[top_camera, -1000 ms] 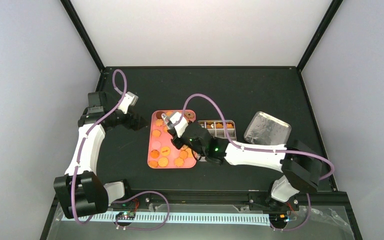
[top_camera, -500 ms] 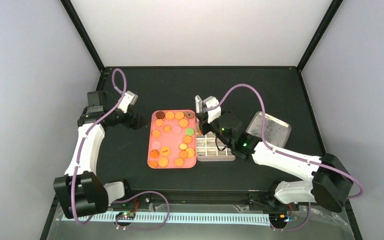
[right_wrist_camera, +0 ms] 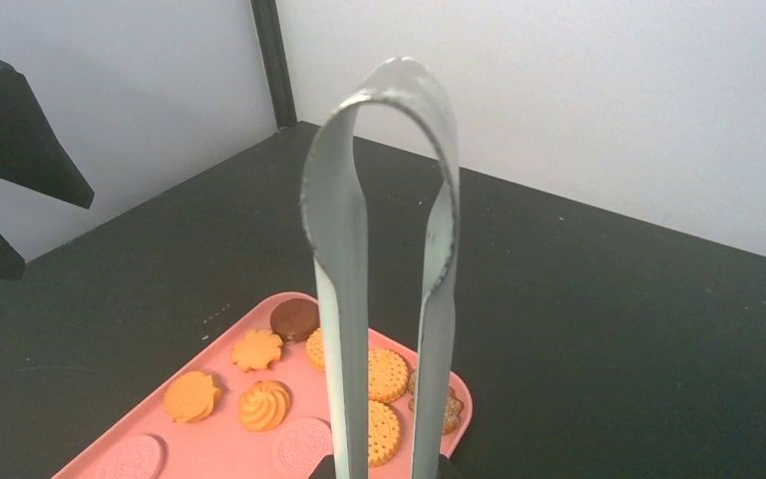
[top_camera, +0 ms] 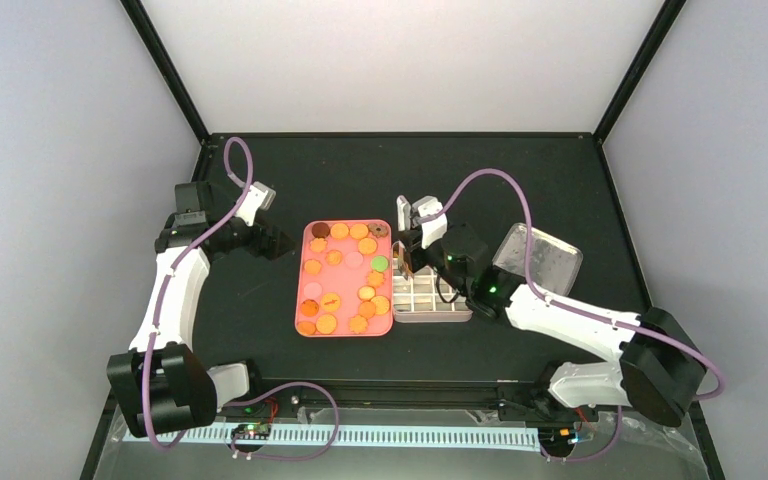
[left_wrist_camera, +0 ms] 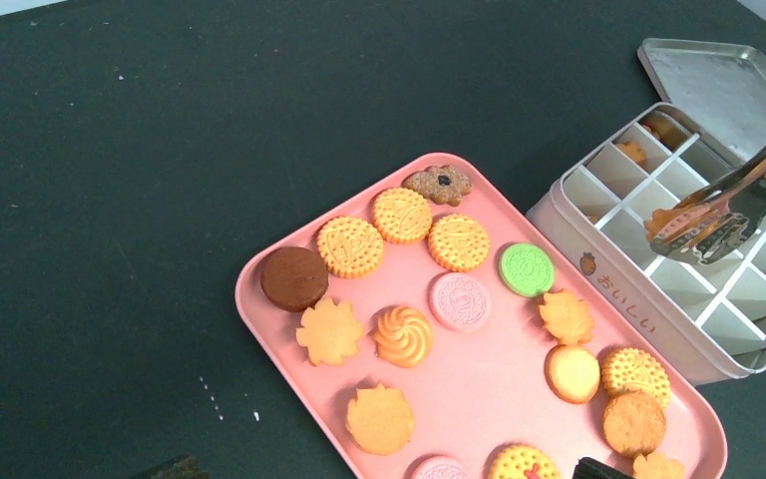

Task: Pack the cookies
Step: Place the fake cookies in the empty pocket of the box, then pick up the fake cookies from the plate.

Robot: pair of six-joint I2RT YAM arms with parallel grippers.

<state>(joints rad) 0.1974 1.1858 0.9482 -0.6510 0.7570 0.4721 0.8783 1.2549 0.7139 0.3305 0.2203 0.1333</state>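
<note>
Several cookies (left_wrist_camera: 404, 334), mostly orange with pink, green and brown ones, lie on a pink tray (top_camera: 345, 288). My right gripper (top_camera: 422, 238) is shut on metal tongs (left_wrist_camera: 733, 200), whose looped end rises in the right wrist view (right_wrist_camera: 344, 289). The tong tips pinch an orange cookie (left_wrist_camera: 664, 220) just above the compartments of a divided tin (left_wrist_camera: 648, 304) right of the tray. Another cookie (left_wrist_camera: 636, 152) lies in a far compartment. My left gripper (top_camera: 278, 240) hangs open left of the tray, holding nothing.
The tin's silver lid (top_camera: 535, 257) lies on the black table to the right of the tin. The tin touches the tray's right edge. Black frame posts stand at the table's back corners.
My right arm swung right from over the tray to over the tin, carrying the tongs with a cookie, then dipped slightly. The left arm stayed put.
</note>
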